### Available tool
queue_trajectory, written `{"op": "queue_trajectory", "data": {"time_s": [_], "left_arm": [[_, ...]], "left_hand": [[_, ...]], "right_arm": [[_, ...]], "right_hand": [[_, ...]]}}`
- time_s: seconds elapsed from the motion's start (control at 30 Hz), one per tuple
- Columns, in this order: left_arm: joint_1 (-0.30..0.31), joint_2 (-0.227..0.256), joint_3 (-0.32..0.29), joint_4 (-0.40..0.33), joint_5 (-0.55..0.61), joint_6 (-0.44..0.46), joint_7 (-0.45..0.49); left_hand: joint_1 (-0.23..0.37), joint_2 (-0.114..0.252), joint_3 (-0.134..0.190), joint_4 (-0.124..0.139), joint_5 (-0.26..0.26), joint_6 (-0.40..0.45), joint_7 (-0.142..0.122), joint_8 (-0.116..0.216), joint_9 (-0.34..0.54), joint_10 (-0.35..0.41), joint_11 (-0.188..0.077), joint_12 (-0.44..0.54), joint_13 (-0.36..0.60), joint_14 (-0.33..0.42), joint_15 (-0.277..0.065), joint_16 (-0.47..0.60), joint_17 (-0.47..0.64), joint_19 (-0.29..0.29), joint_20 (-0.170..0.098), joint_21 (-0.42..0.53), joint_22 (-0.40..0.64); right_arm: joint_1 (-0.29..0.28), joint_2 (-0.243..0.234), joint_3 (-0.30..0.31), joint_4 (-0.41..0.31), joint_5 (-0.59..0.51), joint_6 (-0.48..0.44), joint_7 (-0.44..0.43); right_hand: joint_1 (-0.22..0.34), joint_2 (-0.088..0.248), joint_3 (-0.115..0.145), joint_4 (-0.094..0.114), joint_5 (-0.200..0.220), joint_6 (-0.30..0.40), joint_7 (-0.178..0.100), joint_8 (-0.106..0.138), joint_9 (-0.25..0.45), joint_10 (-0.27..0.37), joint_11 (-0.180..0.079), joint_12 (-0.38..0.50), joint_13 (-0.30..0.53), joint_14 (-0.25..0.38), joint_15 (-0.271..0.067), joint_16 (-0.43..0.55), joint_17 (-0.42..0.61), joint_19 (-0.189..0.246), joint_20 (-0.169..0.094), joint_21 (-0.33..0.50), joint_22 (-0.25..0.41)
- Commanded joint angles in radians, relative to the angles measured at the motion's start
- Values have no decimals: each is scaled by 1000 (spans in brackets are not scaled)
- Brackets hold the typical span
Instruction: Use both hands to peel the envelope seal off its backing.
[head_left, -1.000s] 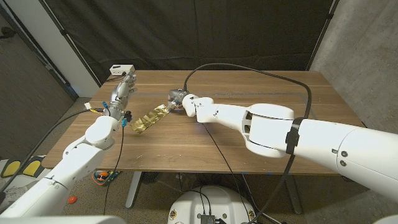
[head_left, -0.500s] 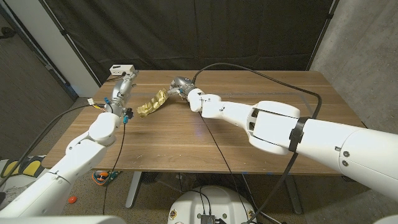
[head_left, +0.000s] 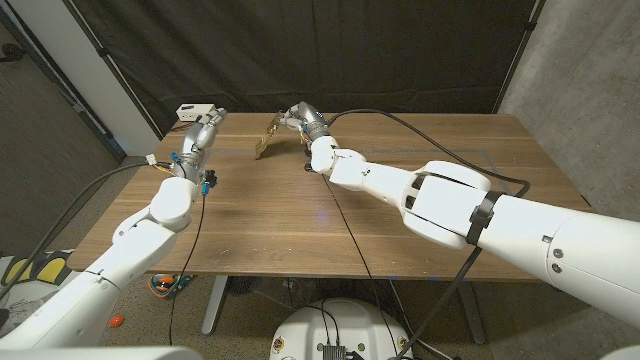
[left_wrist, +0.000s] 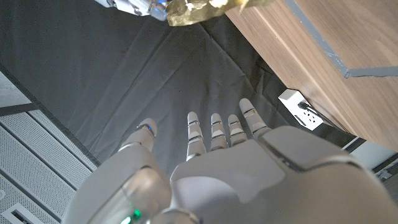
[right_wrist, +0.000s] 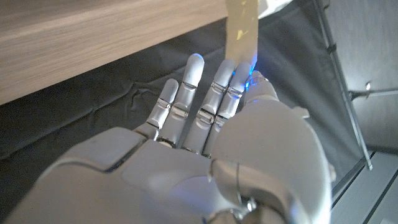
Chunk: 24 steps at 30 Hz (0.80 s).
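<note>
Right hand (head_left: 298, 117) pinches the gold envelope (head_left: 265, 140), lifted above the table (head_left: 400, 200) near its far edge. Left hand (head_left: 198, 135) empty, fingers spread, well apart from envelope, near a white box (head_left: 195, 111).

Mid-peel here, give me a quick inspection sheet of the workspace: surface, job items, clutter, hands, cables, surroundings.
Surface: wooden table, bare across the middle.
Job's things: gold envelope seal strip hanging from the right hand, lifted off the table near the far edge.
Clutter: small white box at the far left corner.
Hands: right hand pinches the strip; left hand holds nothing, fingers apart.
Cables: black cable arcs over the right arm; thin cable along the left arm.
Surroundings: black curtain behind the table.
</note>
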Motion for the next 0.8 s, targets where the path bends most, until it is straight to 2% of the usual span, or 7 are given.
{"op": "queue_trajectory", "data": {"time_s": [0.03, 0.17, 0.3, 0.5, 0.63, 0.73, 0.8], "left_arm": [[-33, -15, 28, 11, 64, 7, 40], [-45, -29, 41, 12, 95, 19, 71], [-62, -43, 53, 23, 112, 15, 85], [-89, -75, 62, 48, 104, 0, 94], [-104, -87, 68, 59, 96, -2, 91], [-114, -93, 74, 66, 93, -4, 88], [-122, -94, 78, 68, 92, -4, 84]], "left_hand": [[17, 2, 2, -9, -1, 12, -7, 6, 4, 7, -12, 0, 2, -3, -4, -1, 1, -170, 1, -2, 2], [31, -4, 5, -22, -3, 22, -26, 8, 4, 9, -19, 0, 3, -1, -10, -1, 0, -169, 1, -4, 2], [44, -9, 8, -33, -3, 29, -30, 10, 4, 15, -28, 1, 3, 0, -12, -1, 0, -167, 1, -6, 2], [66, -19, 12, -54, -4, 51, -32, 18, 4, 25, -33, 3, 4, 2, -17, -1, 0, -161, 0, -7, 3], [74, -23, 13, -61, -4, 59, -26, 21, 5, 26, -35, 3, 5, 2, -18, -1, 0, -161, 0, -8, 3], [77, -24, 13, -63, -4, 59, -25, 20, 5, 28, -33, 4, 5, 2, -17, -1, 1, -160, 0, -9, 4], [81, -26, 13, -66, -5, 60, -25, 20, 5, 28, -34, 4, 6, 2, -18, -1, 2, -159, 0, -9, 4]], "right_arm": [[-27, -11, 133, 2, 97, 140, -74], [-21, -2, 176, 34, 132, 180, -44], [-12, 9, 214, 80, 158, 244, -18], [-26, -3, 275, 82, 192, 341, 19], [-38, -15, 343, 82, 242, 420, 120], [-44, -23, 396, 83, 284, 462, 226], [-49, -25, 424, 84, 298, 488, 261]], "right_hand": [[47, 64, -1, 10, 2, -17, -4, 17, 21, -4, -3, 6, 15, -7, -156, 1, 9, -11, -25, 14, 2], [40, 69, -3, 17, -1, -30, -8, 29, 40, -13, -4, 7, 28, -12, -156, -1, 15, -17, -29, 23, 1], [32, 75, -4, 27, -4, -44, -14, 43, 63, -27, -5, 6, 44, -17, -156, -3, 22, -25, -34, 32, -1], [23, 78, -3, 38, -6, -60, -19, 59, 90, -35, -6, 10, 61, -24, -157, -8, 29, -29, -37, 42, -5], [15, 78, 0, 49, -8, -83, -20, 79, 123, -45, -6, 14, 83, -26, -158, -13, 36, 25, -47, 72, -13], [14, 83, 10, 59, -9, -107, -10, 96, 154, -65, -7, 13, 104, -30, -159, -26, 36, 77, -76, 100, -22], [15, 84, 15, 61, -10, -121, -5, 99, 164, -72, -6, 12, 110, -28, -159, -29, 38, 88, -82, 107, -25]]}}
